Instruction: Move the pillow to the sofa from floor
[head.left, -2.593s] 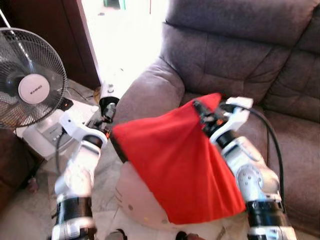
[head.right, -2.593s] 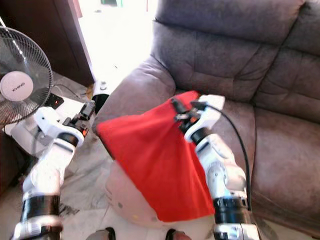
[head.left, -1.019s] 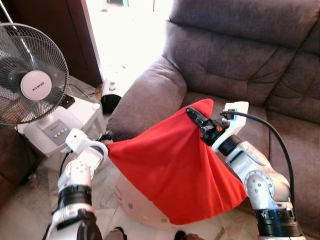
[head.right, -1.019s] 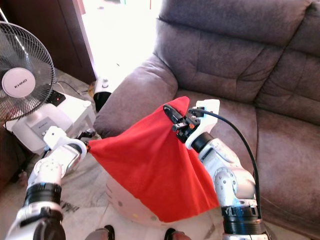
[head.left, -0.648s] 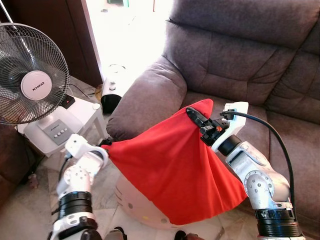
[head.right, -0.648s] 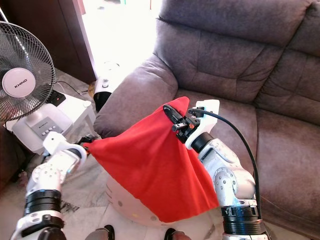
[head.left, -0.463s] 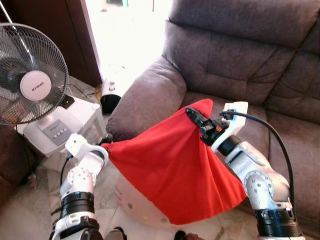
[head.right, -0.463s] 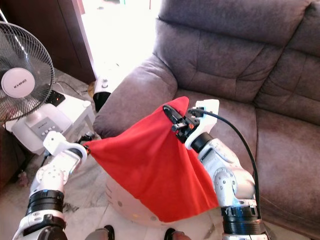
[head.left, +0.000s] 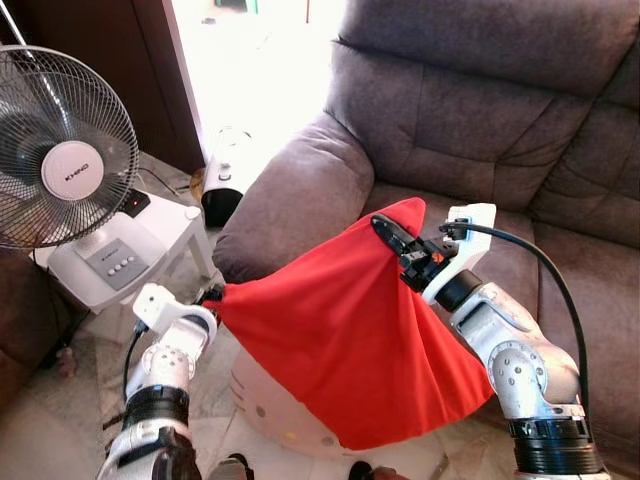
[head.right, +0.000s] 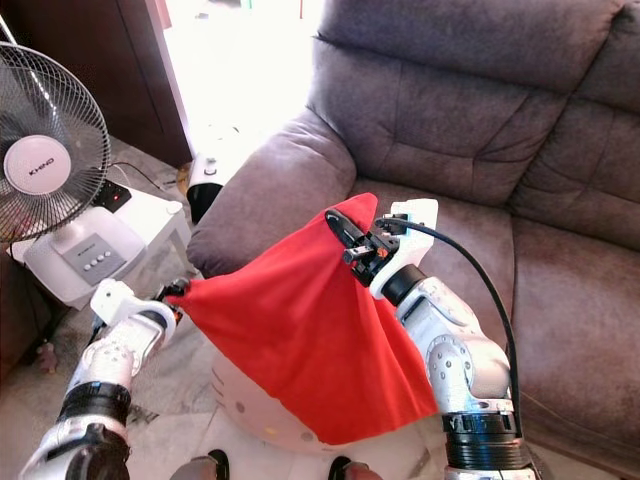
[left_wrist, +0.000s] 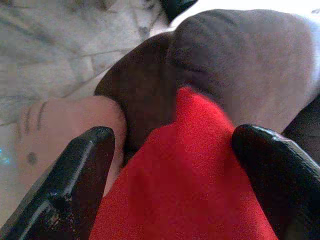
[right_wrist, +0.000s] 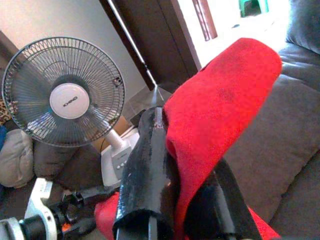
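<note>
Pillow: the red pillow (head.left: 350, 330) hangs slack in the air between the two arms, in front of the sofa's front edge, clear of the floor and not yet on any cushion.
Right gripper: the right gripper (head.left: 392, 236) pinches the pillow's upper corner, fingers pressed onto the red cloth, just above the front edge of the seat cushion beside the armrest.
Left gripper: the left gripper (head.right: 178, 291) is low, at the pillow's other corner, near the foot of the armrest (head.left: 290, 200); in its wrist view the fingers (left_wrist: 82, 175) stand apart with the cloth between them, so whether they grip is unclear.
Sofa: the brown sofa (head.left: 470, 120) lies straight ahead, its seat bare near the armrest.
Surroundings: a fan (head.left: 62, 165) on a white stand at the left; a pale rounded object (head.left: 270, 400) on the floor under the pillow.
Progress: the lift looks done; carrying over the seat edge and letting go remain, by my reading.
</note>
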